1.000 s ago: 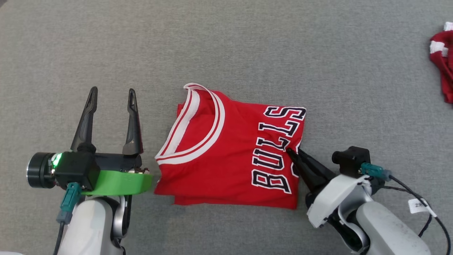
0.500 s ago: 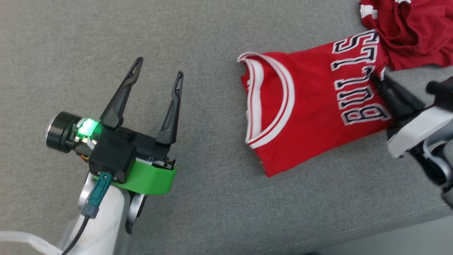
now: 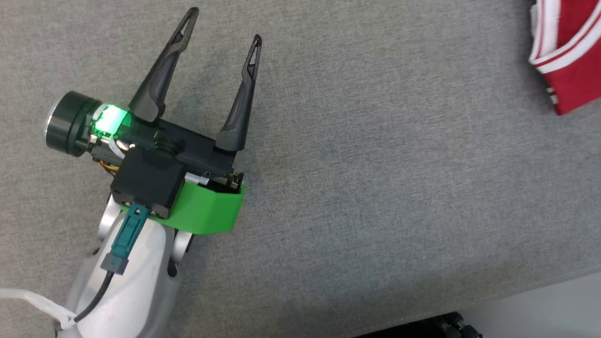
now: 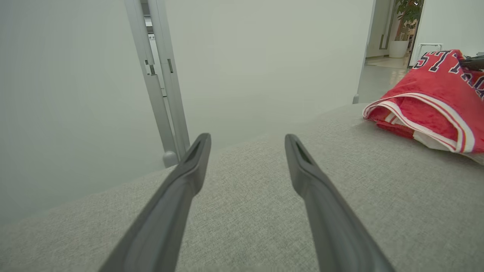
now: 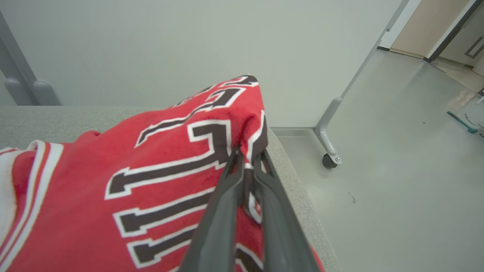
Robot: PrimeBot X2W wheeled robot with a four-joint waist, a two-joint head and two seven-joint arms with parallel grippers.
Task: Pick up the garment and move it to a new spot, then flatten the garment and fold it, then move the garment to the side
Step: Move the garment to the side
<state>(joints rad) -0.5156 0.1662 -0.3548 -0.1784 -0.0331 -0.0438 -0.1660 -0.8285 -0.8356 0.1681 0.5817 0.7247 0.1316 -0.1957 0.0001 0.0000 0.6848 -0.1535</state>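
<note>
In the head view, the pale left arm [image 3: 127, 291] comes up from the bottom corner. It has a green band [image 3: 206, 216] round its wrist, and a small green light [image 3: 109, 119] glows beside it. Past the band, the left pincer [image 3: 225, 23] points up and a bit to the right. Its two dark fingers [image 3: 239, 103] stand wide apart, and nothing is between them. It is over the grey tabletop [image 3: 375, 164]. Well away, at the top right corner, a piece of the red shirt [image 3: 575, 61] with white stripes lies on the tabletop.

In the left wrist view, the left pincer [image 4: 246, 138] is spread wide over the tabletop [image 4: 245, 226]. Further on, to the right, the shirt [image 4: 427, 90] has its striped edge low on the tabletop and its lettered part lifted higher. Behind the tabletop are a grey post [image 4: 159, 75] and a pale wall [image 4: 264, 56], and far off there is a plant [image 4: 410, 11].

In the right wrist view, the right pincer [image 5: 248, 153] is squeezed tight on the edge of the shirt [image 5: 83, 158], with red cloth nipped between the two fingers. Big black and white letters [image 5: 166, 172] run across the shirt. The held edge is raised above the tabletop [image 5: 45, 117], near its end. Beyond that are the shiny floor [image 5: 397, 189] and a small wheel [image 5: 328, 161].
</note>
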